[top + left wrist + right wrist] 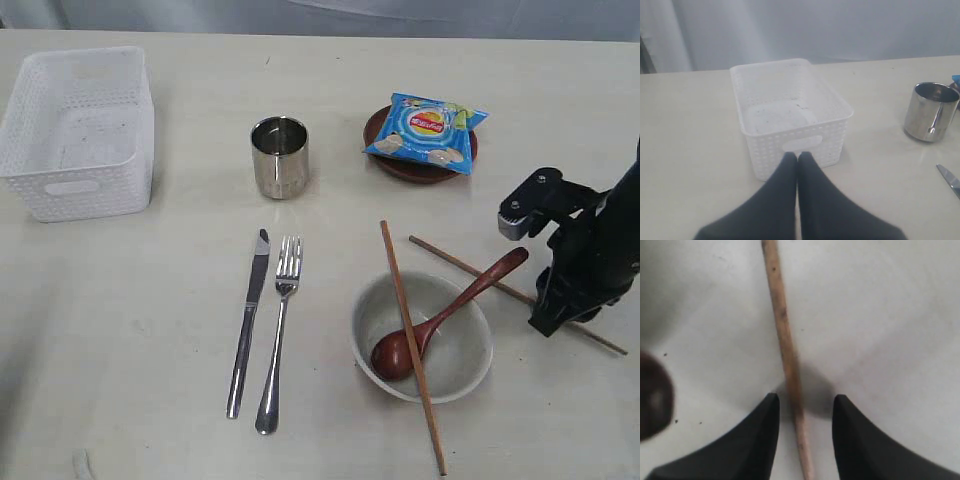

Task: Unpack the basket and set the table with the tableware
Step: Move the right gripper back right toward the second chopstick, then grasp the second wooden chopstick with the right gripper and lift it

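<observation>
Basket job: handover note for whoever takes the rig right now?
Left gripper: shut, holding nothing, facing the basket.
Right gripper: open, low over the table, one finger each side of the loose chopstick, not closed on it.
Done: basket empty. Cup, knife and fork laid out. Spoon sits in the bowl; the other chopstick lies across the bowl. Chip bag lies on the plate.
Left, probably: grip the loose chopstick and pair the two.
</observation>
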`<state>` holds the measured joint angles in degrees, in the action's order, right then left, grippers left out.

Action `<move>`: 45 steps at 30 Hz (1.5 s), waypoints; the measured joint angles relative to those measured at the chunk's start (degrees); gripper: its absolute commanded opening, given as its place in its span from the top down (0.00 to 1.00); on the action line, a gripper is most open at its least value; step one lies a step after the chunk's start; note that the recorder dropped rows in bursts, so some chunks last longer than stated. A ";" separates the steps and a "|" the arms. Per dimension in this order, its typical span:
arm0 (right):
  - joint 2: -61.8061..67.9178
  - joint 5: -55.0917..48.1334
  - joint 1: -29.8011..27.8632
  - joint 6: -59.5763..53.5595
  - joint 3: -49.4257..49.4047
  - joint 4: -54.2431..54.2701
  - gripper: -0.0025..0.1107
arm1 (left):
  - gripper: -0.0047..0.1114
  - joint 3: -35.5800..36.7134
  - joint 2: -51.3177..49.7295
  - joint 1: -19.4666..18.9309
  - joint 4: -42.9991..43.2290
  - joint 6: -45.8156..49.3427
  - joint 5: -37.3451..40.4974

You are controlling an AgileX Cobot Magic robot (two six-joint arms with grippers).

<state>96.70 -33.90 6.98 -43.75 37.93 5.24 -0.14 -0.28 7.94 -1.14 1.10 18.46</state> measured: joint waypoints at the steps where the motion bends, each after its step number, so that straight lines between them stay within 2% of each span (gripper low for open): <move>1: 0.10 1.72 0.00 -0.13 0.00 0.00 0.67 | 0.96 0.00 0.00 0.00 0.00 0.00 0.00; 10: 2.51 2.81 0.00 -0.13 0.75 0.00 0.69 | 0.96 0.00 0.00 0.00 0.00 0.00 0.00; 11: 2.76 2.64 0.00 -0.23 0.77 0.00 0.77 | 0.96 0.00 0.00 0.00 0.00 0.00 0.00; 15: 2.90 2.29 0.00 -0.23 0.87 0.11 0.98 | 0.96 0.00 0.00 0.00 0.00 0.00 0.00; 24: 3.00 2.05 0.13 0.78 1.05 -0.92 0.98 | 0.96 0.00 0.00 0.00 0.00 0.00 0.00; 36: -3.56 -1.21 0.13 9.83 0.13 -9.72 0.98 | 0.96 0.00 0.00 0.00 0.00 0.00 0.00; 45: -12.96 -7.53 0.13 29.24 0.25 -22.15 0.98 | 0.96 0.00 0.00 0.00 0.00 0.00 0.00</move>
<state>83.74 -41.43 7.11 -14.51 38.18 -16.91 -0.14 -0.28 7.94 -1.14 1.10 18.46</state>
